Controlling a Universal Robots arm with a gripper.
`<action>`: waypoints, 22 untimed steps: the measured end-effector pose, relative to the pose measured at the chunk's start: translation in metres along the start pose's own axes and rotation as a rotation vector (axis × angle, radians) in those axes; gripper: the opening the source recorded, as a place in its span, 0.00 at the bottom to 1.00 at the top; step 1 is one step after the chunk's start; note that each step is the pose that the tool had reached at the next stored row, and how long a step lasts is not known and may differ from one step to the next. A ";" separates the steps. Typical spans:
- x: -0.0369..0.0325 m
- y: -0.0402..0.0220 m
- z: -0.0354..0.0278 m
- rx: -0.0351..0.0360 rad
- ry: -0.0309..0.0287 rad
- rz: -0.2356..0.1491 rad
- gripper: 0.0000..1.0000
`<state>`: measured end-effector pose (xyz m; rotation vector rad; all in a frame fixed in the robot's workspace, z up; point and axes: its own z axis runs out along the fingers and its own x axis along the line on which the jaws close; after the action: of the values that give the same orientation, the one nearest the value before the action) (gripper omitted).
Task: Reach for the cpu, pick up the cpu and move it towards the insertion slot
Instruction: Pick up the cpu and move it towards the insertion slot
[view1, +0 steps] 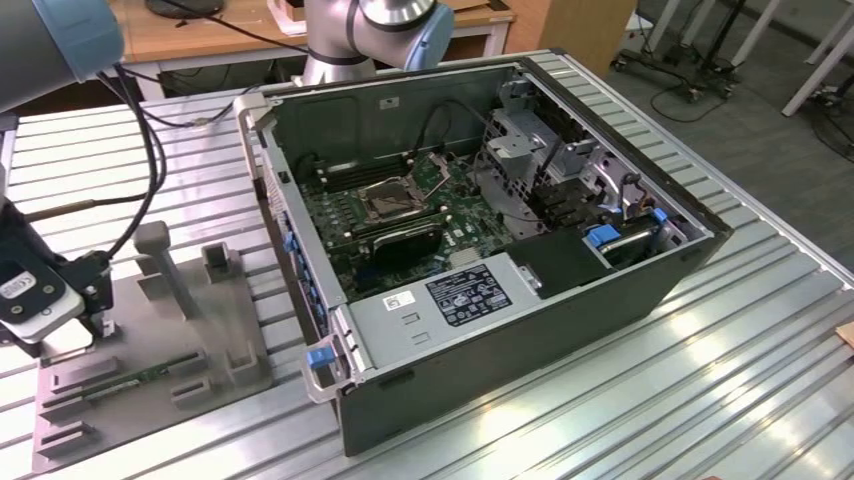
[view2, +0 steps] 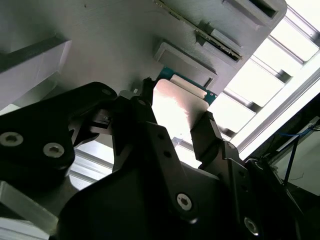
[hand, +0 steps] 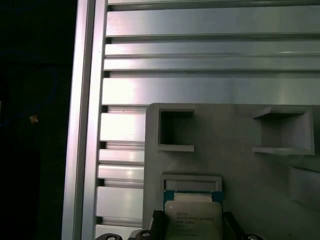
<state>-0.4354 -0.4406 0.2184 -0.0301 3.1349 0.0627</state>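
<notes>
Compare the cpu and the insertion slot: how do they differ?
The cpu has a pale silvery face with a thin green rim; the insertion slot has a shiny frame around a dark centre. The cpu is held over the grey tray outside the computer case; the insertion slot sits on the green board inside it. Both are square.

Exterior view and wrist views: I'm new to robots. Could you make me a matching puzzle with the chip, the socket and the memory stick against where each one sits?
Things:
1. chip
2. socket
3. memory stick

Places:
A. on the green board inside the open computer case
B. long and green, lying on the grey tray
C. silvery, over the grey tray, held in the hand

Pairs: 1-C, 2-A, 3-B
</notes>
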 end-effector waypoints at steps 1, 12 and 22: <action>-0.0001 0.0000 0.0000 -0.0002 -0.0002 0.000 0.54; 0.0000 0.0001 -0.0019 0.0001 0.0002 0.000 0.54; -0.0001 0.0007 -0.0168 -0.0001 -0.0001 0.000 0.54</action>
<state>-0.4354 -0.4406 0.2352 -0.0301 3.1348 0.0628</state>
